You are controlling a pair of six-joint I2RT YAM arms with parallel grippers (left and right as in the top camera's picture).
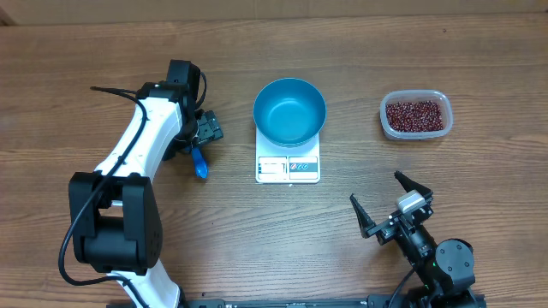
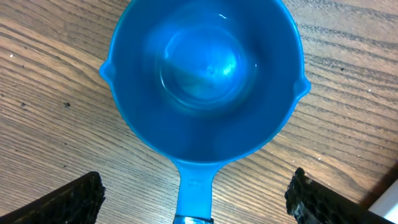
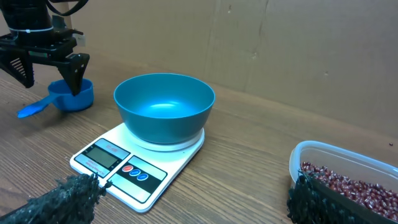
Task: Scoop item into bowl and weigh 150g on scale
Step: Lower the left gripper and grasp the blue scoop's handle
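Bowl [image 1: 289, 111], blue and empty, sits on the scale [image 1: 288, 168] at centre, ready for weighing. Beans [image 1: 416, 115] fill a clear tub [image 1: 385, 122] far right. Left gripper [image 2: 196, 202] hangs wide open over the scoop [image 2: 205, 81], gripping nothing; right gripper [image 1: 377, 188] gapes empty, near right.

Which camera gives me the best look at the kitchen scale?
The right wrist view: the scale sits close, its display and buttons clear in front of the bowl standing on it. The overhead view shows the scale small, the bowl covering most of it. The left wrist view shows only a sliver of it, beside the scoop.
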